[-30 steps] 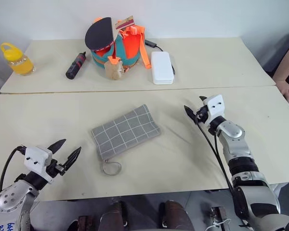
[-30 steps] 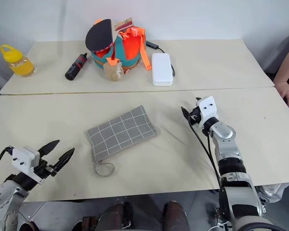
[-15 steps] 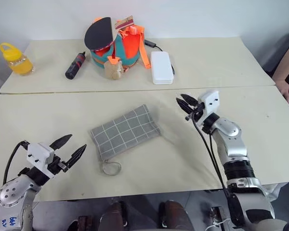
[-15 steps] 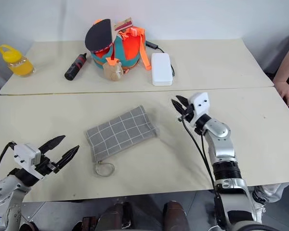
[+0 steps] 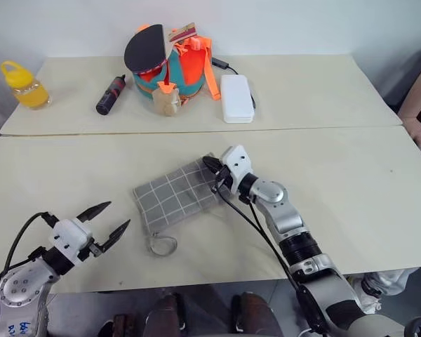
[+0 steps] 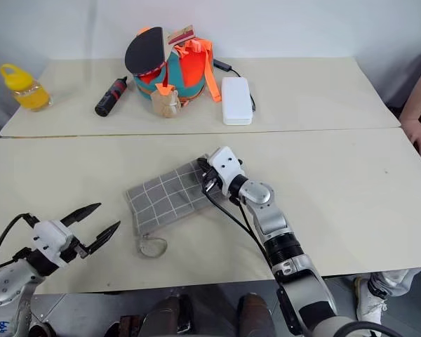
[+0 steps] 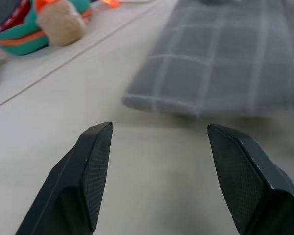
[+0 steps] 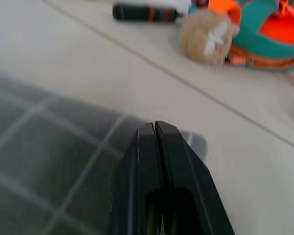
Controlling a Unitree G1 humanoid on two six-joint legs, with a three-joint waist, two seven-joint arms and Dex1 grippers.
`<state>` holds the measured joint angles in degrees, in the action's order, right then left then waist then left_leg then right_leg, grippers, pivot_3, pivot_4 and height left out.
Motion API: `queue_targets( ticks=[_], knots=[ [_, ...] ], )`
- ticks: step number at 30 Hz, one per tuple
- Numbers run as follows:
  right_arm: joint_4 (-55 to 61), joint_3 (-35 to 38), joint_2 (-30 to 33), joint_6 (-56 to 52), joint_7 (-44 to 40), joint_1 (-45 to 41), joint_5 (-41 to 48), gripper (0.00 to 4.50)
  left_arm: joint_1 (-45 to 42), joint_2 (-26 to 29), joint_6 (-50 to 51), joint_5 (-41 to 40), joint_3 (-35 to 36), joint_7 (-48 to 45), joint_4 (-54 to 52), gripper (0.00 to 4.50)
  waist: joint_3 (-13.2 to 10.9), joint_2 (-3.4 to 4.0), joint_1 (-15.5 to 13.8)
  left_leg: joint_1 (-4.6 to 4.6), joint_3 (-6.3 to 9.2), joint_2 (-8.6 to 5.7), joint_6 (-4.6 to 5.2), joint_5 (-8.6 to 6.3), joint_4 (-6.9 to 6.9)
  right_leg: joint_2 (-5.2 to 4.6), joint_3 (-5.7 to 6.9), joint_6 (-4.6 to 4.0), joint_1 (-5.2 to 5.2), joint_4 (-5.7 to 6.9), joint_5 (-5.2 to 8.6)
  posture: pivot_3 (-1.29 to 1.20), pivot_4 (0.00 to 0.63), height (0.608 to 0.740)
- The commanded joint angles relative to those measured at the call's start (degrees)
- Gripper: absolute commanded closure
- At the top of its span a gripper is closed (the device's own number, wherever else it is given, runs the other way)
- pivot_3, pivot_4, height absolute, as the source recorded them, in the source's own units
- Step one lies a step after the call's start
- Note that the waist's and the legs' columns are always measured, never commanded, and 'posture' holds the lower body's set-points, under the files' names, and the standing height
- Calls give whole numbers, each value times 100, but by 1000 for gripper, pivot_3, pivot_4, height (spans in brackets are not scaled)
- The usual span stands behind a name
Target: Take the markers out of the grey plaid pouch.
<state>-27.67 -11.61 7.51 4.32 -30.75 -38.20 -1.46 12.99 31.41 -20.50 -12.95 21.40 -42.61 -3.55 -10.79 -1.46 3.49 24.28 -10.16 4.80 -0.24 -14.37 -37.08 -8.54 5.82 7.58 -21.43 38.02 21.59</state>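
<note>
Two pale worktops stand edge to edge — the near worktop (image 5: pixel 351 203) carries the grey plaid pouch (image 5: pixel 177 194), lying flat with its ring pull (image 5: pixel 162 244) toward the front edge. The far worktop (image 5: pixel 316 88) holds a yellow bottle (image 5: pixel 24 86), a black-and-red cylinder (image 5: pixel 110 95), a colourful bag (image 5: pixel 170 68) and a white case (image 5: pixel 236 98).

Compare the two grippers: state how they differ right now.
The left gripper stands open; the right gripper is shut. The left gripper hovers near the table's front edge, apart from the grey plaid pouch; the right gripper sits over the pouch's far corner. Both have two black fingers and hold nothing visible.
</note>
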Motion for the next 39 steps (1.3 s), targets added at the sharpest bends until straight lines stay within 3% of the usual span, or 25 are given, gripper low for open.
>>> queue_targets(
  ticks=[1, 11, 18, 22, 30, 39],
  knots=[
    [-102, -72, 116, 188, -100, -21, -132, 4442, -51, 67, -472, 179, -37, 59, 112, 1241, 0, -1, 1, 0, -1, 0, 0, 0, 0, 0, -1, 0, 0, -1, 0, 0, 150, 740],
    [39, -34, 129, 182, -194, 56, -64, 4442, -695, 230, -1294, 642, -873, -151, 969, 1241, 5, -6, 5, -2, -2, 0, 0, 0, 2, -1, 1, 0, 2, 4, 0, 0, 150, 740],
    [217, 61, 221, 108, -184, 154, -21, 4442, -1112, 236, -1499, 617, -1001, 21, 1313, 1241, 5, -6, -7, -2, -1, 0, 0, 0, -2, -1, 2, 0, 3, 5, 0, 0, 150, 740],
    [379, 159, 145, -81, -161, 213, 147, 4500, -1155, 247, -1648, 645, -1100, 11, 1497, 2169, 5, -6, -10, -2, -1, 0, 0, 0, 1, -1, 3, 0, 3, 5, 0, 0, 150, 740],
    [468, 129, 165, -124, -188, 224, 115, 4500, -1266, 205, -1714, 680, -1282, 125, 1450, 4477, 6, -4, -9, -2, -1, 0, 0, 0, -1, -1, 2, 0, 4, 5, 0, 0, 150, 740],
    [561, 84, 187, -118, -264, 275, 114, 4500, -1159, 222, -1712, 542, -1317, 63, 1355, 4477, 6, -4, -8, -3, -1, -1, 0, 0, 1, -1, 2, 0, 3, 4, 0, 0, 150, 740]
  ],
)
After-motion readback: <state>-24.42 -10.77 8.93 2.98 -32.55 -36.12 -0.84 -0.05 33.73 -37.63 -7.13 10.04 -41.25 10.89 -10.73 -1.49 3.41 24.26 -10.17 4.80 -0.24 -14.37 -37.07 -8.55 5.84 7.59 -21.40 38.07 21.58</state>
